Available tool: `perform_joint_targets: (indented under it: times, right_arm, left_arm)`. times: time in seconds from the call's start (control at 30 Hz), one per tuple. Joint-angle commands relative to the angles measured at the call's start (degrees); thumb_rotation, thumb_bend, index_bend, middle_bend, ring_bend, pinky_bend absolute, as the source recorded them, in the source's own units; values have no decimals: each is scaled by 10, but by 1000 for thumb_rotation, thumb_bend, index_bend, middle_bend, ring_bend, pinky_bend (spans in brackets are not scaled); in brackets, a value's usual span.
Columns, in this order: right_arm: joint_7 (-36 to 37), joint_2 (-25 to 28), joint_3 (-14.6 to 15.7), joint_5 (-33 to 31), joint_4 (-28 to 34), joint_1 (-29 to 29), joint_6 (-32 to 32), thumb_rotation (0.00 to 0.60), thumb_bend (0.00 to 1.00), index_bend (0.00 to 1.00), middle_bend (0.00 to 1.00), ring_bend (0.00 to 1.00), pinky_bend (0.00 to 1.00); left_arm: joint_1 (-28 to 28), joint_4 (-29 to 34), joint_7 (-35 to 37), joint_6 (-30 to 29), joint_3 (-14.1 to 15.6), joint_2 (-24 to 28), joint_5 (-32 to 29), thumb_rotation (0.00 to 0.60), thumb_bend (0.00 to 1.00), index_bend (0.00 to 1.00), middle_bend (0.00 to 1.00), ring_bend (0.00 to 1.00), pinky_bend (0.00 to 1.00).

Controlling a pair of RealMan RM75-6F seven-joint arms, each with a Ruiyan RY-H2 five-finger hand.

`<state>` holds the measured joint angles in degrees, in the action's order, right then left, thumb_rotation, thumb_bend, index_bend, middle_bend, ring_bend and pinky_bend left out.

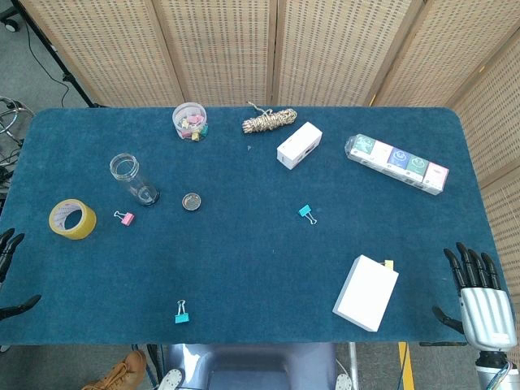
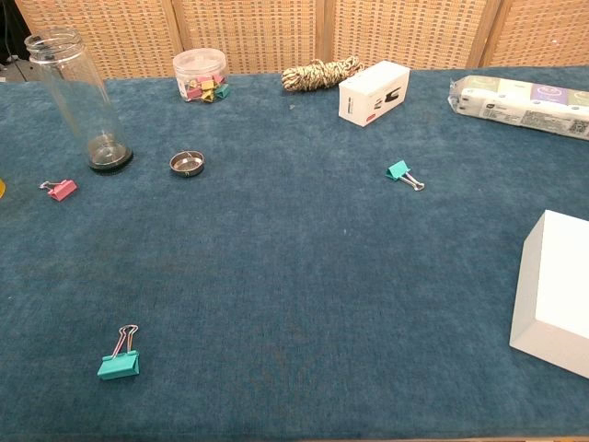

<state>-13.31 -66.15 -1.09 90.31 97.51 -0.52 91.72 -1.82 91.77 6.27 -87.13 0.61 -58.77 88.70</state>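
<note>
Left robot hand [image 1: 8, 252] at the worktop's [image 1: 244, 260] 9 o'clock edge: fingers apart, holding nothing. Nearest it, a tape roll [image 1: 72, 218], light, stiff ring, probably easiest pinched through the hole. Just beside, at 3 o'clock, a pink clip [image 1: 123, 217]. Beyond that, a clear jar [image 1: 134, 179], upright, lid [image 1: 191, 201] off beside it; likely smooth, slippery, breakable, best gripped round the body.

Right robot hand [image 1: 479, 296] at the 4 o'clock corner: fingers spread, empty. Nearest, at its 9 o'clock, a white box [image 1: 366, 292] lying flat; likely light card, rigid, best taken across the short sides.
</note>
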Motion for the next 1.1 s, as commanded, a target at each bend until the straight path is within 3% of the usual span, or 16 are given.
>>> perform_joint_targets:
  times: [0.03, 0.27, 0.47, 0.7, 0.83, 0.93, 1.1]
  right_arm:
    - [2, -3, 0, 2, -4, 0, -1, 600, 0, 0, 0, 0, 0]
    - [4, -1, -1, 4, -4, -2, 1, 600, 0, 0, 0, 0, 0]
    - [6, 1, -4, 1, -5, -2, -1, 600, 0, 0, 0, 0, 0]
    - [10, 5, -9, -6, -7, -4, 0, 600, 0, 0, 0, 0, 0]
    - [13, 6, -12, -11, -8, -4, -1, 600, 0, 0, 0, 0, 0]
    - [14, 8, -14, -17, -9, -3, -4, 600, 0, 0, 0, 0, 0]
    - [17, 8, -23, -37, -14, -1, -12, 600, 0, 0, 0, 0, 0]
  left_arm:
    - [0, 0, -1, 0, 1, -1, 2, 600, 8, 0, 0, 0, 0]
    - [-3, 0, -7, 6, 2, -3, 4, 600, 8, 0, 0, 0, 0]
    - [-76, 37, -32, 61, -31, 13, 33, 600, 8, 0, 0, 0, 0]
    - [-203, 76, -78, 195, -94, 11, 9, 600, 8, 0, 0, 0, 0]
    - [-271, 43, -63, 264, -123, -19, -15, 600, 8, 0, 0, 0, 0]
    - [-322, -17, -75, 299, -146, -65, -32, 600, 8, 1, 0, 0, 0]
    - [-398, -88, -87, 399, -168, -122, -111, 600, 41, 66, 0, 0, 0]
